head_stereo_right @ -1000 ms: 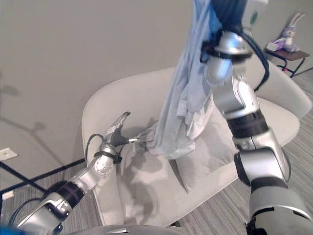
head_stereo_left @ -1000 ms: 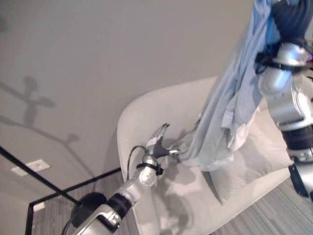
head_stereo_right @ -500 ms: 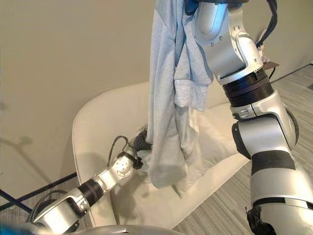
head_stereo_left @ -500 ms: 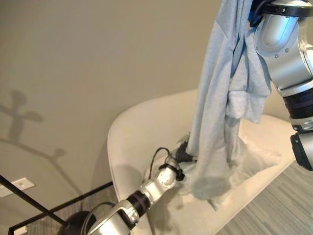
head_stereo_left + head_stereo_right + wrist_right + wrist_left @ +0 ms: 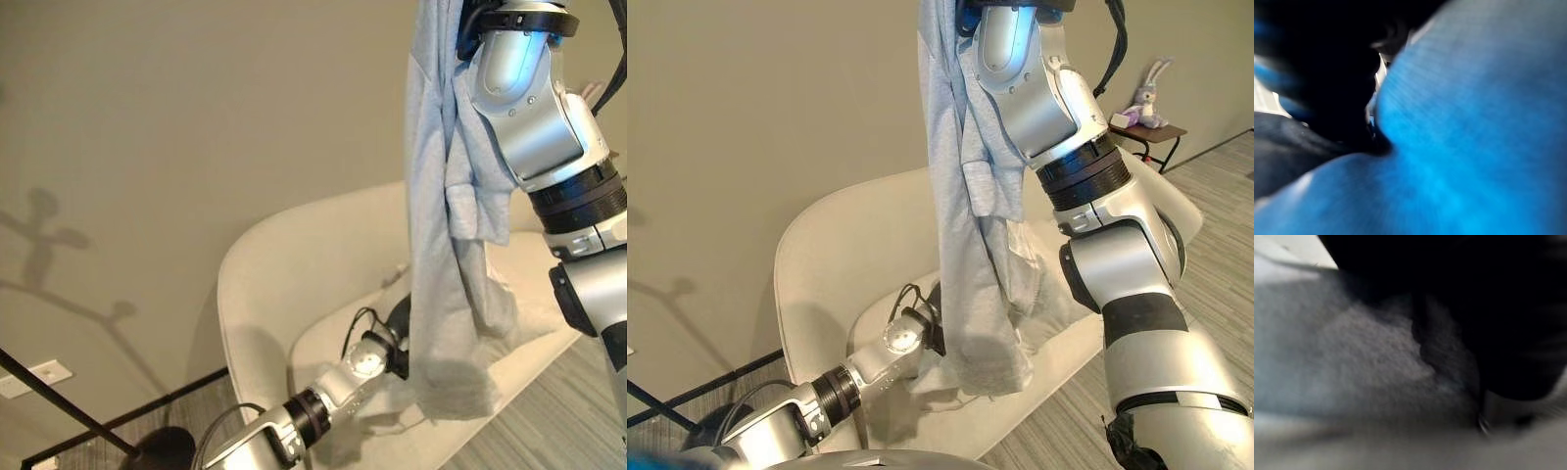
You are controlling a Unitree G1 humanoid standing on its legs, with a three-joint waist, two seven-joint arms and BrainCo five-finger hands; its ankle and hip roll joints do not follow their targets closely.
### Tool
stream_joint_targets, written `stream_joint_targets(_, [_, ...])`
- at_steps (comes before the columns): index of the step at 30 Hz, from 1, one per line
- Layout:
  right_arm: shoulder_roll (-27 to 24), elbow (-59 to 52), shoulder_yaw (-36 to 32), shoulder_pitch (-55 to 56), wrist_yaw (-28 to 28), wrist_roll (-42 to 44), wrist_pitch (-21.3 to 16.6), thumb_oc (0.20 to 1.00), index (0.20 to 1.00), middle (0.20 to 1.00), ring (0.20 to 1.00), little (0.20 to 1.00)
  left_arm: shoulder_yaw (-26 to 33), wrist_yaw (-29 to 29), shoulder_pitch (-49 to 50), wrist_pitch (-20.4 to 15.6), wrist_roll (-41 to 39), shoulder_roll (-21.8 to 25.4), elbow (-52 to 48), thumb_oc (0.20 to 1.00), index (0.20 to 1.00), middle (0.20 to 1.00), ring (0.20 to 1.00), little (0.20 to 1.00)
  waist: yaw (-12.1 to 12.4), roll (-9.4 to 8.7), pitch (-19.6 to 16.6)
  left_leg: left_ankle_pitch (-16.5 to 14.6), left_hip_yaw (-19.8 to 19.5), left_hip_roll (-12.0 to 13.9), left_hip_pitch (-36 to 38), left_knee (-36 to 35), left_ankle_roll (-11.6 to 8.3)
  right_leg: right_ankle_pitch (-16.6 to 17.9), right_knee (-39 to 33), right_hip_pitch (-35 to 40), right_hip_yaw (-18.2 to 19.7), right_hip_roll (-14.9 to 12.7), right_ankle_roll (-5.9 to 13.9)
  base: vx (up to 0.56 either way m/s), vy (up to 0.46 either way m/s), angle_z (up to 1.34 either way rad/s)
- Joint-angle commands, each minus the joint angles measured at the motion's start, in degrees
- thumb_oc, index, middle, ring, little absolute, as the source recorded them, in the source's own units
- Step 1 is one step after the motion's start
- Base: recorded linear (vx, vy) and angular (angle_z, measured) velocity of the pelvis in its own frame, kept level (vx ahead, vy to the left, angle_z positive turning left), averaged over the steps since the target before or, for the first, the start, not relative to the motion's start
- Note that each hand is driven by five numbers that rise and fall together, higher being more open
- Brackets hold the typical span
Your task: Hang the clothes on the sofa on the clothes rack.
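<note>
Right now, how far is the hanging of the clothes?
Done: the light blue garment is lifted, hanging from the raised right arm, its hem above the sofa. In hand: the left hand reaches behind its lower part, fingers hidden. Left: freeing it and hanging it; I see the rack's pole at the left.
</note>
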Motion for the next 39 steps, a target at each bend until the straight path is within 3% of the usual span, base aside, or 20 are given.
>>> stream_joint_targets(1, [-2.8,5.5,1.6,-14.9,0.2,0.0,0.9,0.200,0.200,0.200,0.200,0.200,-0.7,-1.6,-3.9,-1.8,-3.7,-4.6,-0.2,0.200,0.200,0.200,0.200,0.200,1.0,1.32,3.6,3.4,-4.7,6.8,-1.1,1.1,-5.28,-8.7,2.7,7.7,-2.3,1.7,-0.23,0.00,0.000,0.00])
stream_joint_targets(9, [-5.2,6.5,2.7,-15.0,1.2,-1.3,2.1,0.200,0.200,0.200,0.200,0.200,3.0,-1.2,-3.0,-1.5,-6.4,-1.5,-2.7,0.200,0.200,0.200,0.200,0.200,1.5,1.74,3.8,3.2,-5.1,6.4,-0.9,1.1,-4.97,-8.9,3.0,7.8,-2.5,1.5,-0.27,0.00,0.000,0.00])
stream_joint_targets(12, [-8.6,6.0,2.3,-13.5,1.5,-2.3,2.7,0.200,0.200,0.200,0.200,0.200,5.9,-0.8,-1.5,-1.4,-5.3,1.7,-5.6,0.200,0.200,0.200,0.200,0.200,2.1,2.03,4.0,3.3,-5.3,6.3,-0.8,1.1,-4.94,-9.0,3.2,8.0,-2.7,1.5,-0.29,0.00,-0.009,0.05])
stream_joint_targets(17, [-20.9,-4.0,-3.3,-2.8,1.9,-8.2,3.6,0.200,0.200,0.200,0.200,0.200,18.1,2.7,4.3,-2.7,1.4,9.8,-16.9,0.200,0.200,0.200,0.200,0.200,3.8,3.26,4.7,3.6,-6.1,6.3,-0.8,1.2,-5.07,-9.9,3.8,8.4,-3.1,1.8,-0.43,0.00,-0.038,0.10])
stream_joint_targets(18, [-21.0,-5.0,-4.3,-1.5,2.2,-8.4,3.9,0.200,0.200,0.200,0.200,0.200,18.0,2.9,4.9,-2.3,1.6,10.3,-17.7,0.200,0.200,0.200,0.200,0.200,3.8,2.97,4.5,3.6,-6.1,6.3,-0.7,1.2,-5.10,-10.0,3.8,8.5,-3.1,1.8,-0.46,-0.06,-0.067,0.10])
stream_joint_targets(20, [-25.7,-12.6,-9.9,7.1,2.3,-12.2,3.2,0.200,0.200,0.200,0.200,0.200,25.7,5.6,9.2,-3.4,6.9,13.5,-22.7,0.200,0.200,0.200,0.200,0.200,4.7,3.93,5.2,5.0,-5.1,7.0,-1.2,1.8,-4.92,-10.3,4.2,8.4,-4.3,2.3,-1.12,-0.04,-0.083,0.03])
stream_joint_targets(21, [-25.6,-13.5,-11.0,8.4,2.7,-12.5,3.4,0.200,0.200,0.200,0.200,0.200,25.6,5.7,9.7,-3.1,7.0,13.9,-23.2,0.200,0.200,0.200,0.200,0.200,4.7,3.56,4.7,4.4,-6.3,6.9,-0.7,1.5,-5.63,-11.0,4.2,8.8,-3.3,2.4,-0.95,-0.02,-0.099,0.08])
stream_joint_targets(22, [-26.0,-18.2,-14.3,14.1,2.6,-14.0,2.3,0.200,0.200,0.200,0.200,0.200,31.2,8.4,12.4,-4.1,10.0,14.8,-26.2,0.200,0.200,0.200,0.200,0.200,5.3,4.46,5.4,6.2,-5.4,7.7,-1.4,2.4,-5.53,-10.9,4.4,8.7,-4.5,3.1,-1.62,-0.02,-0.104,0.11])
stream_joint_targets(25, [-24.1,-24.1,-19.6,22.1,3.6,-15.3,1.1,0.200,0.200,0.200,0.200,0.200,36.1,10.9,16.1,-4.6,12.9,16.2,-30.7,0.200,0.200,0.200,0.200,0.200,5.7,4.60,5.2,7.4,-6.9,8.5,-1.1,2.6,-7.13,-12.2,4.2,9.4,-3.7,4.4,-2.18,-0.03,-0.097,0.06])
stream_joint_targets(28, [-16.5,-33.7,-23.2,34.1,5.8,-15.5,-4.3,0.200,0.200,0.200,0.200,0.200,45.7,15.9,23.5,-6.1,20.6,18.0,-38.1,0.200,0.200,0.200,0.200,0.200,7.0,5.31,6.6,12.3,-7.0,11.0,-1.9,3.1,-8.04,-12.6,3.7,8.9,-3.5,7.2,-3.76,-0.10,-0.194,-0.01])
stream_joint_targets(29, [-16.2,-34.1,-23.4,34.6,6.0,-15.6,-4.3,0.200,0.200,0.200,0.200,0.200,45.8,16.0,23.9,-6.0,20.8,18.1,-38.4,0.200,0.200,0.200,0.200,0.200,6.9,5.22,6.4,12.4,-7.0,11.2,-1.9,3.1,-8.11,-12.6,3.7,9.0,-3.4,7.3,-3.84,-0.06,-0.157,-0.04])
stream_joint_targets(31, [-10.8,-38.4,-25.3,42.3,6.1,-15.1,-6.9,0.200,0.200,0.200,0.200,0.200,50.2,18.9,28.4,-6.8,25.5,17.8,-40.7,0.200,0.200,0.200,0.200,0.200,8.1,5.54,7.6,14.4,-7.4,12.0,-2.9,3.0,-8.75,-12.6,2.5,9.1,-3.4,8.6,-4.30,-0.09,-0.174,-0.07])
stream_joint_targets(33, [-9.9,-40.5,-27.3,46.8,5.4,-15.9,-7.3,0.200,0.200,0.200,0.200,0.200,51.5,21.3,29.1,-6.8,28.1,18.3,-41.3,0.200,0.200,0.200,0.200,0.200,8.6,5.05,9.4,16.5,-6.2,12.3,-6.1,4.4,-9.34,-12.5,1.9,9.6,-5.2,8.6,-4.90,-0.16,-0.170,-0.02])
stream_joint_targets(35, [-9.1,-41.3,-28.2,49.3,4.2,-16.0,-7.3,0.200,0.200,0.200,0.200,0.200,51.7,22.5,30.3,-6.9,30.5,18.7,-42.0,0.200,0.200,0.200,0.200,0.200,8.6,4.83,10.1,13.6,-3.6,11.4,-6.5,4.2,-8.86,-13.0,1.8,9.4,-6.2,8.2,-5.15,-0.12,-0.107,0.39])
stream_joint_targets(36, [-9.0,-41.4,-28.3,49.6,4.2,-16.0,-7.3,0.200,0.200,0.200,0.200,0.200,51.6,22.5,30.6,-6.9,30.6,18.7,-42.2,0.200,0.200,0.200,0.200,0.200,8.6,4.71,10.0,13.4,-3.6,11.2,-6.5,4.3,-8.65,-13.0,1.8,9.4,-6.2,8.0,-5.07,-0.14,-0.051,0.62])
stream_joint_targets(37, [-8.6,-42.1,-28.0,50.4,3.6,-16.7,-7.2,0.200,0.200,0.200,0.200,0.200,51.3,22.7,32.2,-7.0,31.1,18.5,-42.8,0.200,0.200,0.200,0.200,0.200,9.2,4.76,10.4,9.9,-4.0,9.0,-6.4,5.8,-6.91,-12.5,1.8,8.8,-6.7,7.6,-5.06,-0.10,-0.010,0.49])
stream_joint_targets(39, [-8.6,-42.5,-28.1,50.9,3.6,-17.1,-7.2,0.200,0.200,0.200,0.200,0.200,51.2,23.0,32.9,-7.0,31.5,18.4,-42.9,0.200,0.200,0.200,0.200,0.200,9.2,4.55,10.2,7.2,-5.0,8.0,-6.3,8.0,-6.28,-12.2,1.7,8.6,-6.8,6.9,-4.86,-0.10,0.003,0.35])
